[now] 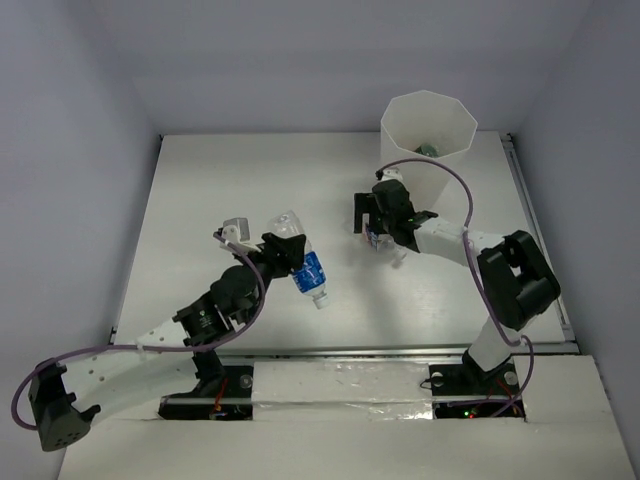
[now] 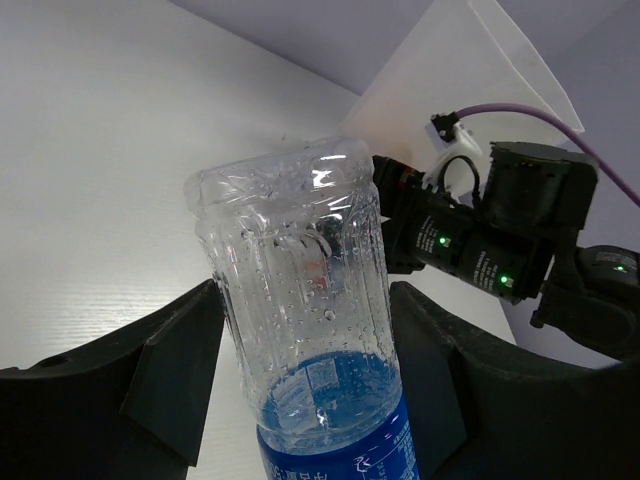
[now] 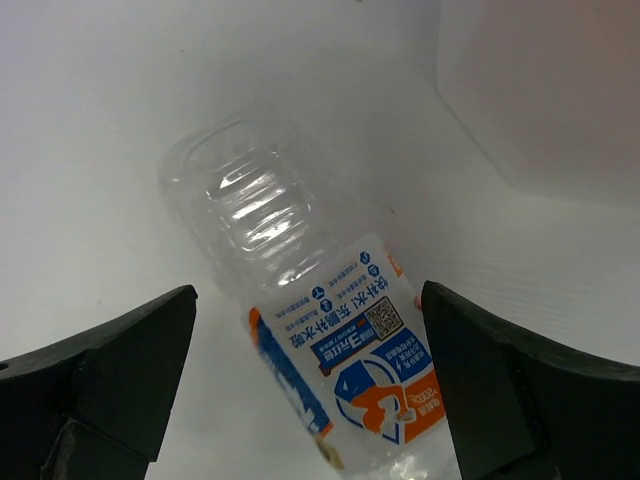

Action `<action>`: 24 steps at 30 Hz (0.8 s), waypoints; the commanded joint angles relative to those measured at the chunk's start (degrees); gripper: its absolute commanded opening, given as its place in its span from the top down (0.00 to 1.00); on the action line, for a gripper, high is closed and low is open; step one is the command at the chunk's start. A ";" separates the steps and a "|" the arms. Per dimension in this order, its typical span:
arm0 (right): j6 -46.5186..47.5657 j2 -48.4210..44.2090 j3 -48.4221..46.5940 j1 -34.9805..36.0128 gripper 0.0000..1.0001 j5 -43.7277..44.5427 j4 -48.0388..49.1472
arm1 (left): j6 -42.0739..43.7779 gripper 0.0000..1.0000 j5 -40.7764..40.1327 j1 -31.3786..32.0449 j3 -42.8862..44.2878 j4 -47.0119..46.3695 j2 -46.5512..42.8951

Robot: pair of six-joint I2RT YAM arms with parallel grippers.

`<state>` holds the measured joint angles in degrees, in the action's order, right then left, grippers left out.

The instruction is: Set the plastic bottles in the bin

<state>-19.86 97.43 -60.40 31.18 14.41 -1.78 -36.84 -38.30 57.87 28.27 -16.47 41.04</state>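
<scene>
A clear plastic bottle with a blue label [image 1: 306, 268] [image 2: 300, 290] sits between the fingers of my left gripper [image 1: 286, 250] [image 2: 305, 390], which is shut on its body; the bottle's base points away from the wrist. A second clear plastic bottle [image 1: 386, 246] [image 3: 320, 320], with a white, blue and orange label, lies on the table. My right gripper [image 1: 388, 228] [image 3: 310, 380] hangs over it, open, one finger on each side and not touching. The translucent white bin [image 1: 428, 128] [image 2: 450, 80] [image 3: 540, 90] stands just behind the right gripper.
Something small and dark shows inside the bin near its rim. Grey walls close in the white table [image 1: 220, 190] at the back and on both sides. The right arm [image 2: 500, 250] fills the space between my left gripper and the bin.
</scene>
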 commanded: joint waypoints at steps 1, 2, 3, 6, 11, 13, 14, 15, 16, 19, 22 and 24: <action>0.26 2.15 -2.09 1.42 0.00 1.14 -0.33 | 2.47 0.71 -1.16 -0.30 1.61 -0.32 -1.92; 0.00 2.33 -1.22 1.43 0.00 0.97 -0.24 | 2.65 0.71 -1.16 -0.30 1.87 -0.32 -2.10; -0.44 2.50 -0.69 2.21 0.01 0.97 0.11 | 3.26 0.71 -1.16 -0.30 2.48 -0.40 -2.19; -1.84 2.68 1.07 3.79 0.07 0.18 0.55 | 4.23 0.71 -1.25 -0.30 3.80 -0.84 -2.28; -4.49 1.45 3.71 7.75 0.37 -0.44 1.34 | 6.43 0.71 -1.25 -0.30 7.14 -3.21 -1.22; -5.28 1.10 4.76 8.28 0.48 -0.70 1.25 | 7.39 0.71 -1.16 -0.30 9.08 -4.62 -0.44; -5.63 0.84 5.20 9.07 0.53 -2.01 1.69 | 8.44 0.70 -1.25 -0.30 9.60 -6.10 -0.08; -6.07 -0.30 5.82 9.07 0.55 -3.33 3.96 | 9.15 0.70 -1.33 -0.30 11.09 -6.99 0.36; -6.42 -1.35 7.74 9.07 0.58 -4.47 4.94 | 9.94 0.71 -1.51 -0.30 11.97 -7.61 1.67; -7.74 -8.11 11.09 9.60 0.63 -7.38 7.48 | 12.93 0.70 -2.04 -0.83 15.93 -10.16 4.82; -7.74 -18.36 15.48 9.60 0.63 -8.17 8.11 | 16.18 0.70 -1.69 -1.35 20.41 -13.14 8.95; -7.65 -24.27 18.64 9.60 0.63 -9.66 8.02 | 17.50 0.70 0.15 -3.54 24.52 -14.90 11.51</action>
<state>-26.52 82.61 -43.83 40.27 7.40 2.70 -23.86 -39.24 56.07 46.65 -24.58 50.04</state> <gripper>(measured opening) 0.590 0.591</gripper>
